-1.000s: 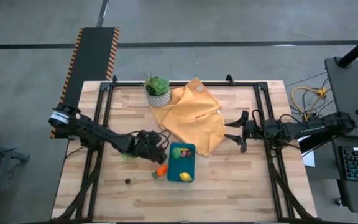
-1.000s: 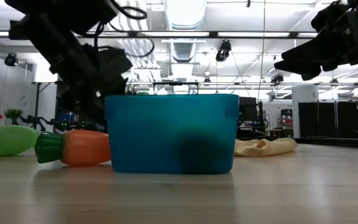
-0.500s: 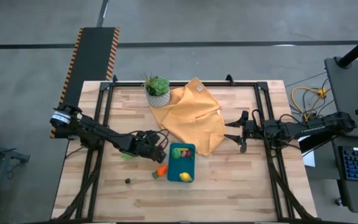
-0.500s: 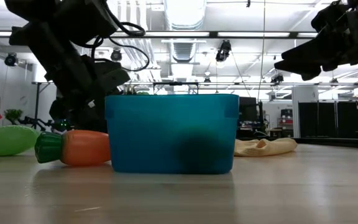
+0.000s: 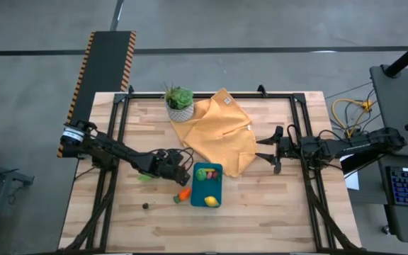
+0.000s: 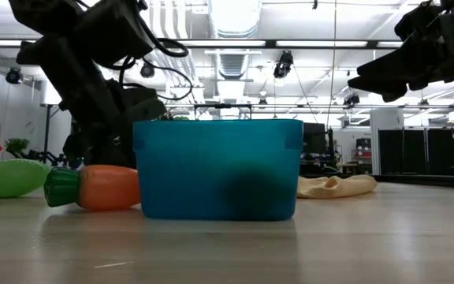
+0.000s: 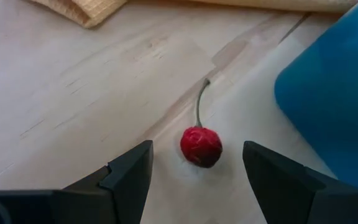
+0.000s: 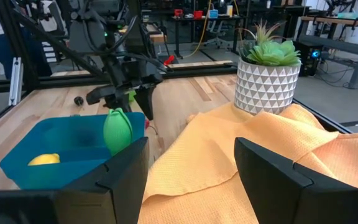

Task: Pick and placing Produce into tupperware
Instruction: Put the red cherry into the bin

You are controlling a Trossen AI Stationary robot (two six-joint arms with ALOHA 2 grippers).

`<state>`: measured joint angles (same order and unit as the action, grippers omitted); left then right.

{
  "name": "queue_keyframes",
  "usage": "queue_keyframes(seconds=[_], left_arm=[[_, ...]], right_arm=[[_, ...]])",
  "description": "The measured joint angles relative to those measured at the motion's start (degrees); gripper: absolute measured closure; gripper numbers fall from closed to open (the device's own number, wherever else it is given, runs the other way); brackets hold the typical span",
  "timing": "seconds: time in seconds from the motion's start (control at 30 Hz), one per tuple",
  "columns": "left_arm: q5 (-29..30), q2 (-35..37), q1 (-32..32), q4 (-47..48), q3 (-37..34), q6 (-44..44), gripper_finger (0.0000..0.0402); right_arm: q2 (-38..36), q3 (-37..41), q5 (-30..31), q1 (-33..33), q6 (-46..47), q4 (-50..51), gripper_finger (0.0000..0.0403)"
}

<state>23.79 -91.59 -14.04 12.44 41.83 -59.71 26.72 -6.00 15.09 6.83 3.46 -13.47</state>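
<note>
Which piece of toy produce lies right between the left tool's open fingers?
The small red cherry with the thin stem, on bare wood beside the blue container. The carrot, the green piece and the dark piece lie farther off.

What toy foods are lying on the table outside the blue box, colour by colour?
Lime green piece: 1
Orange carrot: 1
Red cherry: 1
Small dark piece: 1
Total: 4
</note>
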Motion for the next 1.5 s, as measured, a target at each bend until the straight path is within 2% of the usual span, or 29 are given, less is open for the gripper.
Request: queue_keyframes(seconds=[0.37, 1.0, 1.17, 1.5], left_arm=[[-1.54, -0.11, 0.75, -0.14, -0.07, -3.41, 0.0166], [-2.19, -0.56, 0.93, -0.38, -0.14, -2.98, 0.0168], [-1.40, -1.93, 0.91, -1.30, -0.14, -2.88, 0.0196], [-1.53, -2.27, 1.02, -1.43, -0.18, -2.61, 0.0285]], right_arm=[[0.00, 0.00, 0.02, 0.00, 0.00, 0.00, 0.0175], [-0.02, 0.00, 0.02, 0.00, 0.00, -0.02, 0.0175], [-0.01, 0.00, 0.01, 0.00, 0.00, -0.02, 0.0175], [0.00, 0.00, 0.01, -0.01, 0.00, -0.02, 0.0175]])
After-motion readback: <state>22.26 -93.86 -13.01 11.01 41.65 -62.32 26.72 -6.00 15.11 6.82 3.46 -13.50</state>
